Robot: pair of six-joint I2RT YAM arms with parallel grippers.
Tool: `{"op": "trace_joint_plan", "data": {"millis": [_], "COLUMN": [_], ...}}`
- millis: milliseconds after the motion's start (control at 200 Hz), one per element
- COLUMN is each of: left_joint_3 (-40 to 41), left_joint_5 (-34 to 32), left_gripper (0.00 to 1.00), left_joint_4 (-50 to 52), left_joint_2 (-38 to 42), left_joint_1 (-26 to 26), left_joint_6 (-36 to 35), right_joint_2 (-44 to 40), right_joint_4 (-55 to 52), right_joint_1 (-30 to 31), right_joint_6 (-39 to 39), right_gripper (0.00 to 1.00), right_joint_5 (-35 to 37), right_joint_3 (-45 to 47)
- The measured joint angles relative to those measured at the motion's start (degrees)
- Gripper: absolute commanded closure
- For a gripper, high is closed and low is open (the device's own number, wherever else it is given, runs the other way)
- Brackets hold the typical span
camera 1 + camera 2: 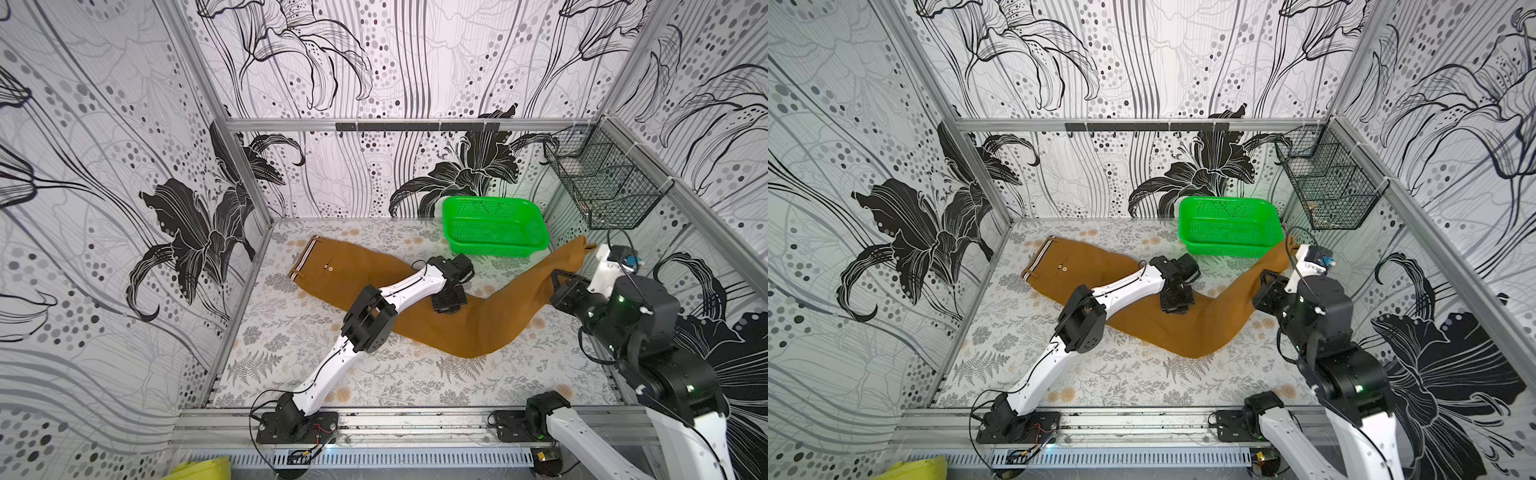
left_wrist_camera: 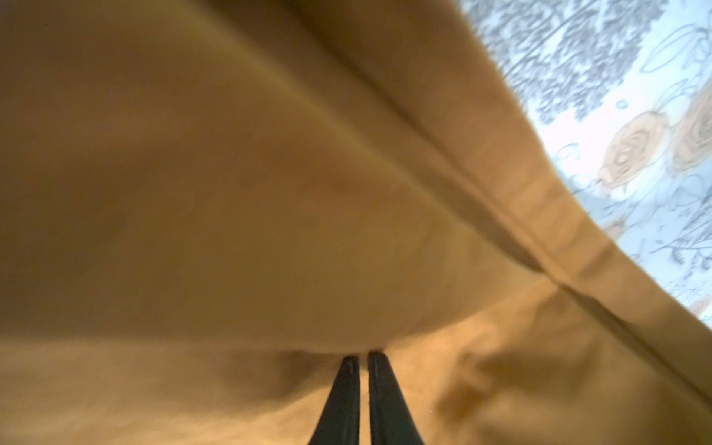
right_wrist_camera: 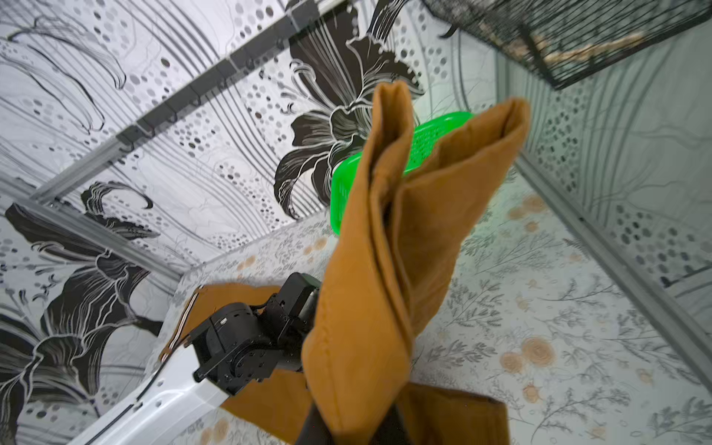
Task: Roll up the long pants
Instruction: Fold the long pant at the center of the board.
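Two arms on one pair of trousers: the long pants [image 1: 357, 266] lie across the floral table [image 1: 374, 374], with the striped waistband [image 1: 305, 259] far left. Mid-leg, the left gripper [image 2: 362, 356] is nearly closed, pinching a fold, probably as an anchor. Over by the green basket [image 1: 494, 245], the right gripper [image 1: 555, 278] is clamped on the lifted cuffs, likely to straighten the legs before rolling.
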State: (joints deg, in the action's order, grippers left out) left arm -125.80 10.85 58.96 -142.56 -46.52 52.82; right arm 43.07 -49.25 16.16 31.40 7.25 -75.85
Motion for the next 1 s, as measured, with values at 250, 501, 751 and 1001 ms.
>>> {"op": "trace_joint_plan", "data": {"millis": [250,501,751,1001], "left_joint_3": [21.0,24.9,27.0,33.1], "left_joint_5": [-10.6,-19.5,-22.4,-21.8], "left_gripper": [0.71,0.72,0.72,0.74], "left_joint_4": [-3.8,-5.4,-5.2,-6.9], "left_joint_2": [20.8,31.3,31.6,32.3], "left_joint_1": [11.8,26.7,31.8,38.8], "left_joint_6": [1.1,1.3,0.9,1.1], "right_joint_2": [14.4,27.2,45.4,67.3], "right_joint_4": [11.3,21.6,28.2,33.0], "right_joint_1": [0.0,6.0,15.7,20.2], "right_joint_6": [0.7,2.0,1.6,0.3], "right_gripper": [1.0,1.0,1.0,1.0], "right_joint_5": [-17.0,-26.9,-30.3,-33.2], "right_joint_3": [3.0,-0.4,-13.8,-32.6]}}
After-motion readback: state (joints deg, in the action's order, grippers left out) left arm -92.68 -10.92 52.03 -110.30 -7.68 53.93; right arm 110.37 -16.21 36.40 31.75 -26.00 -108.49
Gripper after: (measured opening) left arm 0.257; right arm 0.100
